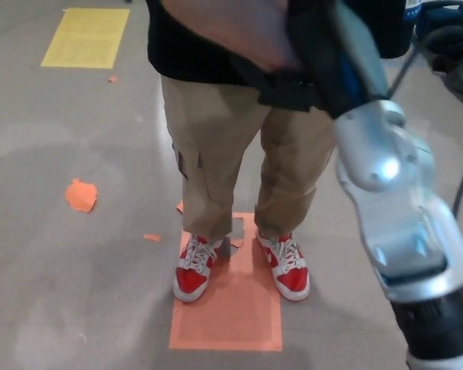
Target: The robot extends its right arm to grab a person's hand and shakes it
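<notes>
Bare floor (pixel 69 262) at left; person's legs (pixel 216 154) blocking the centre

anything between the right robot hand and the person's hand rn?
Nothing visible. The right robot hand is already in contact with the person's hand, which wraps over it near the top of the head view. The picture is motion-blurred there, so how the fingers sit cannot be told.

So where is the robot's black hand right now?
In the head view, the robot's black right hand is at the top centre, clasped with the person's bare hand in front of the black shirt.
</notes>
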Robot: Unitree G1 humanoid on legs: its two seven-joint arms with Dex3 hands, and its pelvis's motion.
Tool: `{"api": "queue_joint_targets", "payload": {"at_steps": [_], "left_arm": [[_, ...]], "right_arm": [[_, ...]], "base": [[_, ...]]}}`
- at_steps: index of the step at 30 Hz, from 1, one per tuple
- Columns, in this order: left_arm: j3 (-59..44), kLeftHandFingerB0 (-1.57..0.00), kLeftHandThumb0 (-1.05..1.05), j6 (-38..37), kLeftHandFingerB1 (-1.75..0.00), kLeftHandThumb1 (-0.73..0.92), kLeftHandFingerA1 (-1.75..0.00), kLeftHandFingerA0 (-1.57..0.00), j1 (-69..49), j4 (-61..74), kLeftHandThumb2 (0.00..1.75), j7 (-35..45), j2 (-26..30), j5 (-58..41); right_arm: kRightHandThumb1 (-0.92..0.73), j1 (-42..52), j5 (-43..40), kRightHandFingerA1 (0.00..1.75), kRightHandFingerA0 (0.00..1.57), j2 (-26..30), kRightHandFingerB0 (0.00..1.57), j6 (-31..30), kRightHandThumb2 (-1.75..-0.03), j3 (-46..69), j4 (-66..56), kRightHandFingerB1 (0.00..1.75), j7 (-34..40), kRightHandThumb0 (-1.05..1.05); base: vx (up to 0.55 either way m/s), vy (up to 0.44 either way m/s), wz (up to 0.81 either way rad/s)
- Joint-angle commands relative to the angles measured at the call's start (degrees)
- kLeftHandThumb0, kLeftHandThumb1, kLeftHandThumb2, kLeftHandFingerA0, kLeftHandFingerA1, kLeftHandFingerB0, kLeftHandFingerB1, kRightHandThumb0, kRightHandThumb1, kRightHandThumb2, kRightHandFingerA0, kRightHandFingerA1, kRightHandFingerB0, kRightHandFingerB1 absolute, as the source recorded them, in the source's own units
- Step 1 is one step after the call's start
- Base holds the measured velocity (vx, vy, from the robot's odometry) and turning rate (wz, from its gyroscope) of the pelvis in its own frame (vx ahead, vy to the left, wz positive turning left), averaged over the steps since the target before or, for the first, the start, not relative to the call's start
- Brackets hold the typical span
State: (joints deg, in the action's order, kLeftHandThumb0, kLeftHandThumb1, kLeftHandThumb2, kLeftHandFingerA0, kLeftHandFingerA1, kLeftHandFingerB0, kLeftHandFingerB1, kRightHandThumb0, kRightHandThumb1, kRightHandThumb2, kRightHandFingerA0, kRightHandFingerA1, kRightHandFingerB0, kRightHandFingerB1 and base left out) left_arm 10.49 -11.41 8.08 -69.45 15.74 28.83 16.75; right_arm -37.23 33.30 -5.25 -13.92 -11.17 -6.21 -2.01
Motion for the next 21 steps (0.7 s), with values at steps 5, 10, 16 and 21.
{"api": "queue_joint_targets", "payload": {"at_steps": [5,10,16,21], "left_arm": [[-0.4,-0.22,-0.42,-0.4,-0.32,0.81,-0.33,-0.28,0.8,-0.1,0.64,0.0,0.6,-0.1],[-0.8,-0.24,-0.49,-1.2,-0.32,0.79,-0.33,-0.3,1.0,-0.3,0.64,1.0,0.9,-0.6],[-0.9,-0.23,-0.43,-0.7,-0.31,0.8,-0.32,-0.27,1.6,-0.4,0.64,1.0,0.8,-0.7],[-1.0,-0.23,-0.46,-0.4,-0.31,0.78,-0.33,-0.28,1.7,-0.5,0.64,0.4,0.8,-0.6]], "right_arm": [[-0.76,3.6,-8.6,0.78,1.24,-0.2,0.8,1.3,-0.69,4.0,15.8,0.79,1.0,-0.08],[-0.66,0.3,-7.4,0.83,1.1,0.0,0.82,4.6,-0.65,2.7,38.2,0.75,4.4,-0.05],[-0.72,-0.4,-6.4,0.78,1.17,-1.9,0.8,7.3,-0.62,1.0,58.2,0.6,6.7,-0.18],[-0.68,0.6,-5.5,0.75,1.08,-3.0,0.77,8.3,-0.61,-0.9,62.8,0.59,6.6,-0.2]], "base": [[0.0,0.0,0.0],[0.0,0.0,0.0],[0.0,0.0,0.0],[0.0,0.0,0.0]]}}
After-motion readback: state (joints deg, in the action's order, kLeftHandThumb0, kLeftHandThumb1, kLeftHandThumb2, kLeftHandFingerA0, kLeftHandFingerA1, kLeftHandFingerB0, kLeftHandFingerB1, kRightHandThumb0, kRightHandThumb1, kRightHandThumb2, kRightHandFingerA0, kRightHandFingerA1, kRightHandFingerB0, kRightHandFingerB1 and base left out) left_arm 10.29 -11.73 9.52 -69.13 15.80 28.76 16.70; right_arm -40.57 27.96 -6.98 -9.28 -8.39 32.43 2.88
